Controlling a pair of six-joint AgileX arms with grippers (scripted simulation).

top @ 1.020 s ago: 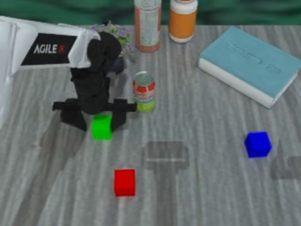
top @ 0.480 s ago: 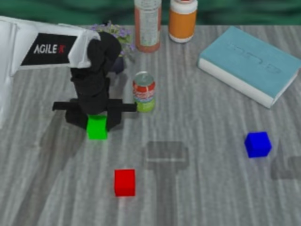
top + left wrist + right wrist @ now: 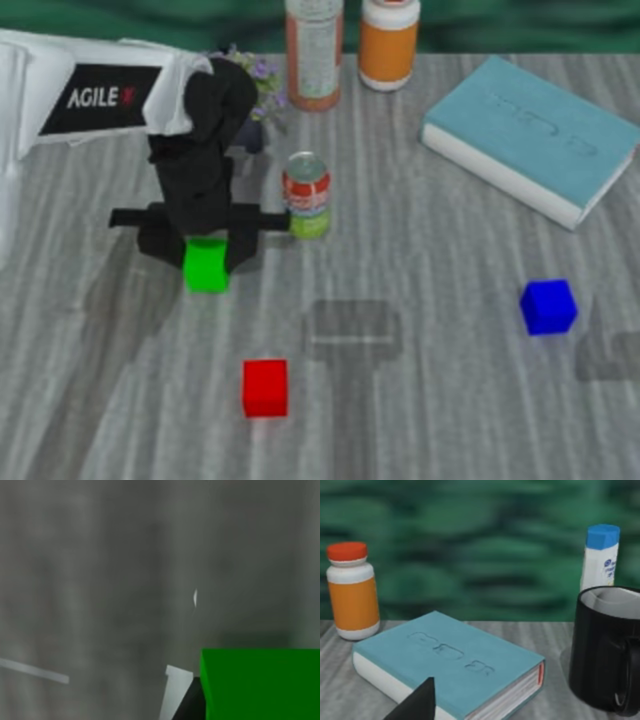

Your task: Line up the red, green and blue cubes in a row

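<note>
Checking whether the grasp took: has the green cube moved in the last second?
Yes. The green cube, between the left gripper's fingers, has shifted toward the table's left and slightly toward its far edge, away from the soda can, which stayed put.

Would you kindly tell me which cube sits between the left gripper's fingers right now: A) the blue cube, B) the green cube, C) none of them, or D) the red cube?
B: in the top view the left gripper straddles the green cube, while the red cube and the blue cube lie apart on the table.
</note>
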